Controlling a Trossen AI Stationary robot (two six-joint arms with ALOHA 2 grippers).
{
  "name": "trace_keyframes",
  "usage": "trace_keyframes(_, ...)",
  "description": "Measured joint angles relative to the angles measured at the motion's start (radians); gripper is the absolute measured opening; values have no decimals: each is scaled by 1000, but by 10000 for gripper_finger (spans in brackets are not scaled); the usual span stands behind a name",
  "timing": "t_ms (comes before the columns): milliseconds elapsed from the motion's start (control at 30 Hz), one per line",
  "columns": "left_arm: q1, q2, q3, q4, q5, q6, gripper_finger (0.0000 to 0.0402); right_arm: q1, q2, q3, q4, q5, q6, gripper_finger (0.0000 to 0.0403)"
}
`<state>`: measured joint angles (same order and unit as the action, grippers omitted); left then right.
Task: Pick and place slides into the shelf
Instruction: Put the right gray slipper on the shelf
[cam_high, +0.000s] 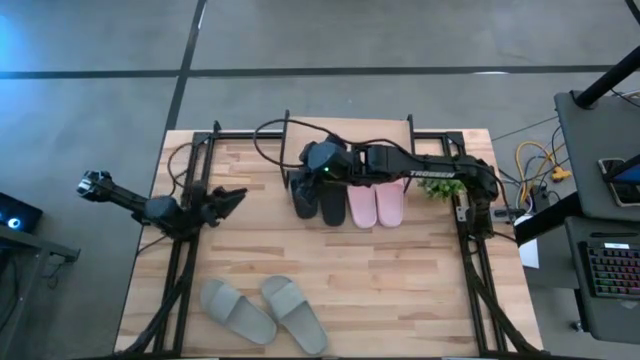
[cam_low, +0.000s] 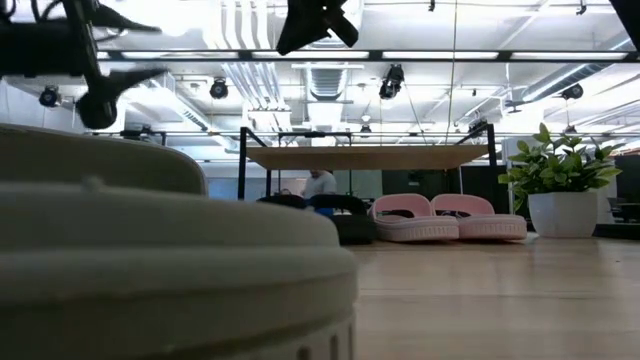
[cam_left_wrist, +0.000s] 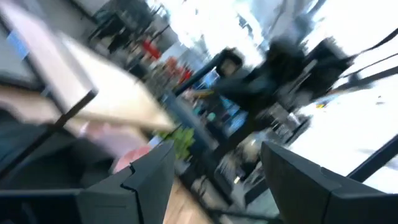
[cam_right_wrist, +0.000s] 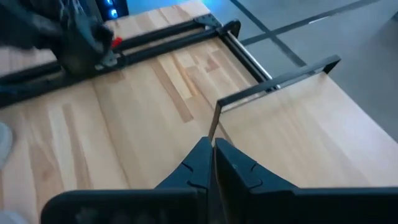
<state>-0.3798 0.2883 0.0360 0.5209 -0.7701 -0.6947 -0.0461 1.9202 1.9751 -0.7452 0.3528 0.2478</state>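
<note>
The shelf (cam_high: 348, 150) has a light plank top on black legs and stands at the table's far side (cam_low: 370, 157). Under its near edge lie the black slides (cam_high: 318, 202) (cam_low: 340, 215) and the pink slides (cam_high: 376, 204) (cam_low: 450, 220), soles on the table. The grey-green slides (cam_high: 265, 312) lie near the table's near edge; one fills the low view's foreground (cam_low: 150, 260). My right gripper (cam_high: 312, 160) (cam_right_wrist: 211, 163) is shut and empty, hovering high above the shelf's left end (cam_low: 315, 20). My left gripper (cam_high: 232, 196) (cam_left_wrist: 214, 180) is open and empty, raised over the table's left part.
A small potted plant (cam_high: 442, 187) (cam_low: 565, 185) stands right of the pink slides. Black frame rails run along the table's left (cam_high: 185, 250) and right (cam_high: 475, 250) sides. Bare wood lies between the shelf and the grey-green slides.
</note>
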Motion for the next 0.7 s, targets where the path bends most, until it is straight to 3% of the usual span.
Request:
trace_keyframes(200, 0, -32, 0, 298, 42, 296, 224, -7, 0, 0, -13, 15, -21, 13)
trace_keyframes(333, 0, -56, 0, 413, 57, 363, 224, -23, 0, 0, -14, 16, -24, 13)
trace_keyframes(700, 0, -95, 1, 440, 57, 388, 224, -69, -2, 0, -15, 16, -25, 13)
